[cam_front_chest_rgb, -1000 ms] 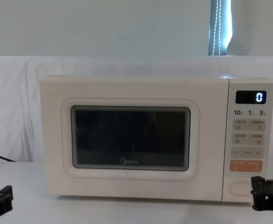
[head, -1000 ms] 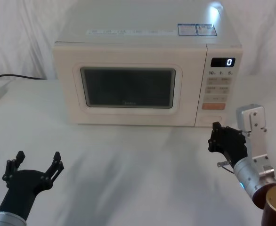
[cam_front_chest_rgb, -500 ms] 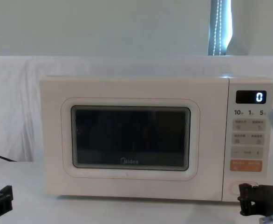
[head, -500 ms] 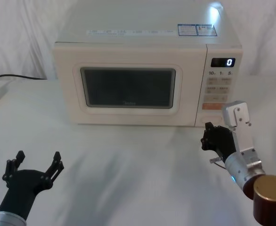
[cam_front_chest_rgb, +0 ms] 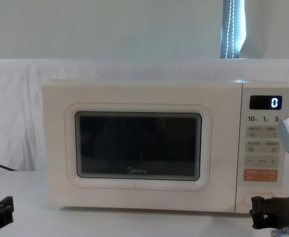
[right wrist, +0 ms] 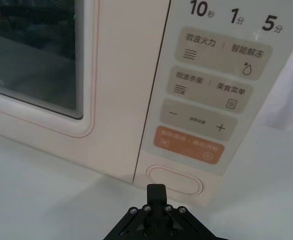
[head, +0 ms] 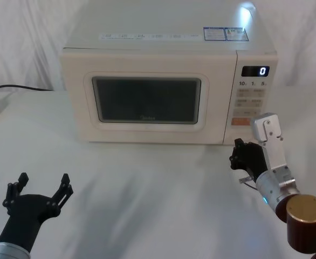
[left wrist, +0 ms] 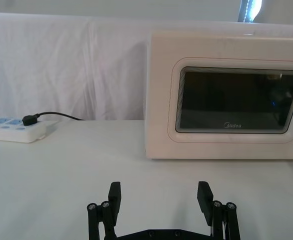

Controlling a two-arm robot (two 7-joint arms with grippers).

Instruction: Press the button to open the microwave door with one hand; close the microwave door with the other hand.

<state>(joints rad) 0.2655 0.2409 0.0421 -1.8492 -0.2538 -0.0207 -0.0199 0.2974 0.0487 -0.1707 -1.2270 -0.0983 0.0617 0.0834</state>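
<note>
Jaws pressed together, the right gripper point(right wrist: 155, 192) lines up just short of the button point(right wrist: 175, 180); next, push it in.

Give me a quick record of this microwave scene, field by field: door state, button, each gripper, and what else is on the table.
Microwave: boxy cream-white Midea microwave, display reading 0
Door: wide cream microwave door with dark window, shut
Button: large blank cream pill-shaped button, not yet touched
Right gripper: right gripper shut, just in front of the button
Left gripper: left gripper open, low over the table, well short of the door
Other: white power strip with black plug, beside the microwave
</note>
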